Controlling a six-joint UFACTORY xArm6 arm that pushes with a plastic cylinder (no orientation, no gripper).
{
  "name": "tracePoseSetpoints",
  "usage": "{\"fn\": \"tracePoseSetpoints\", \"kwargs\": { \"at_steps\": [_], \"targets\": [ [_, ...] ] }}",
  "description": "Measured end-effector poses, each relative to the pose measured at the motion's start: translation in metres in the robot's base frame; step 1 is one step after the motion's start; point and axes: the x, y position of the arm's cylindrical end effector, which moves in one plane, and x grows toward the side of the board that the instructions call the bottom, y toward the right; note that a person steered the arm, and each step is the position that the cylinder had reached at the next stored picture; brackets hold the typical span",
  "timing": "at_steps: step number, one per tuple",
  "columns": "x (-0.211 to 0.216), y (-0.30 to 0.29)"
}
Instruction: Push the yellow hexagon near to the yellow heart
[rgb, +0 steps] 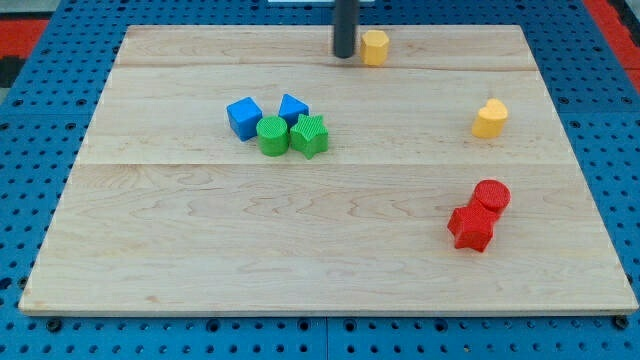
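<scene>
The yellow hexagon (375, 47) sits near the top edge of the wooden board (200, 250), right of centre. My tip (344, 54) is just to its left, close to or touching it. The yellow heart (489, 119) lies at the view's right, lower than the hexagon and well apart from it.
A blue cube (244, 117), a second blue block (293, 107), a green cylinder (272, 136) and a green star (310, 135) cluster left of centre. A red cylinder (491, 196) and a red star (471, 228) sit at the lower right.
</scene>
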Motion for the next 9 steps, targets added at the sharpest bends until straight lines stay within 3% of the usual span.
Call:
{"fn": "tracePoseSetpoints", "kwargs": {
  "at_steps": [1,2,4,6,8,9],
  "targets": [
    [-0.014,-0.05],
    [-0.038,-0.045],
    [-0.037,0.068],
    [0.014,0.07],
    [0.082,0.132],
    [0.081,0.103]
  ]
}}
